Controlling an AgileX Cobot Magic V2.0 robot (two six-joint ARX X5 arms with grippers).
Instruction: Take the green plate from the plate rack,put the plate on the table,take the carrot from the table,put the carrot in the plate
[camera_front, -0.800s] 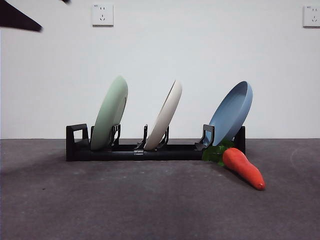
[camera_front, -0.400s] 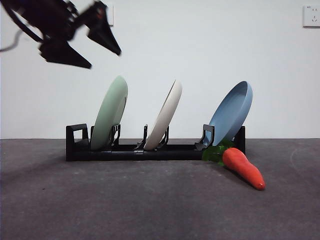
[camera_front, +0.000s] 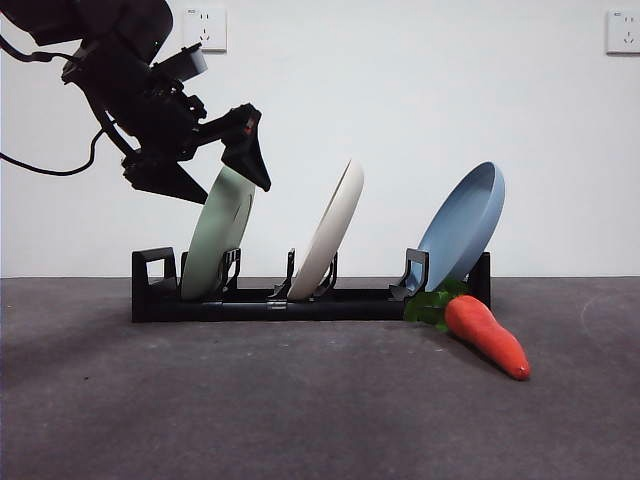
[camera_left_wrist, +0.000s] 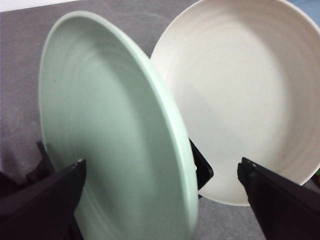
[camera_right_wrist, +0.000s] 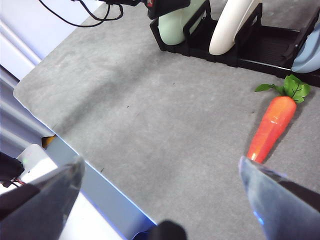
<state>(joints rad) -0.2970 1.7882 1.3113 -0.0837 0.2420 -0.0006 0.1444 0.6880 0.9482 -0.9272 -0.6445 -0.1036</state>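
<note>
Three plates lean in the plate rack (camera_front: 300, 296) in the front view: the green plate (camera_front: 216, 238) at one end, a cream-white plate (camera_front: 328, 232) in the middle and a blue plate (camera_front: 462, 226) at the far end, with clear gaps between their upper rims. The left gripper (camera_front: 222, 168) hangs over the green plate's top edge, its jaws spread wide, one tip on each side of the rim, neither clearly touching. The carrot (camera_front: 486, 334) lies on the table (camera_front: 300, 410) just in front of the rack's blue-plate end, its leaves against the rack. The table in front of the rack is otherwise open.

In the left wrist view, the green plate (camera_left_wrist: 115, 145) stands edge-on between the two parted jaws of the left gripper (camera_left_wrist: 160, 200), nearer one jaw than the other. The cream-white plate (camera_left_wrist: 245, 95) sits just behind it, partly hidden by the green plate's rim.

In the right wrist view, the right gripper (camera_right_wrist: 160, 200) hovers high over the table (camera_right_wrist: 140, 125), jaws wide apart and holding nothing. The carrot (camera_right_wrist: 272, 122) lies well apart from them, leaves toward the rack (camera_right_wrist: 250, 50). The table's near edge runs diagonally beneath this gripper.
</note>
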